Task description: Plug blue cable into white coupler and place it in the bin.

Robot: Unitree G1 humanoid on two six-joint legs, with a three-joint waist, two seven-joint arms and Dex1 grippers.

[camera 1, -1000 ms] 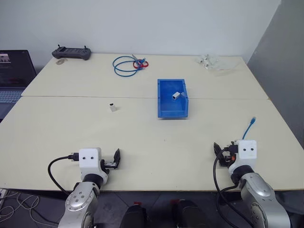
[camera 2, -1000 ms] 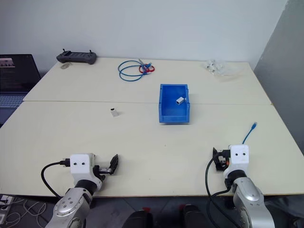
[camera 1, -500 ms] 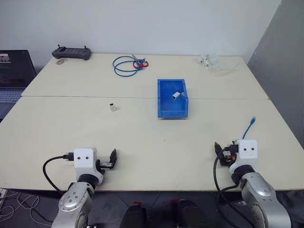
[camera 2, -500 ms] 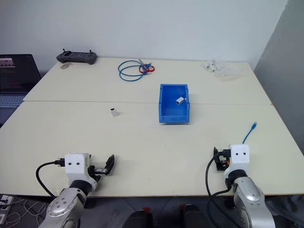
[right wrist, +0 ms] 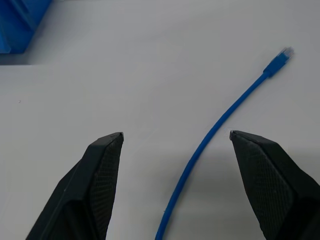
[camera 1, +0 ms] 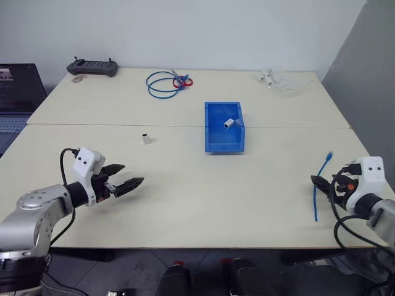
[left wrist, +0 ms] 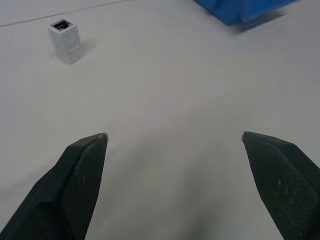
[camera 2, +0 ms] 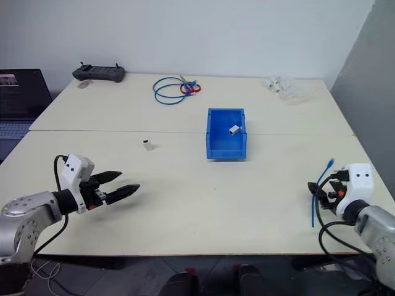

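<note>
Left gripper hanging wide open, holding nothing; coupler standing ahead of it. Right gripper also spread, empty, cable lying just ahead between its fingers. Bin sitting well beyond both.

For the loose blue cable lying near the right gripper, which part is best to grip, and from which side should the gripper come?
Probably just behind the clear plug of the blue cable, coming from above with the right gripper open across the strand. The cable lies flat and free on the table, and a grip near the plug would leave its tip free for the white coupler.
</note>
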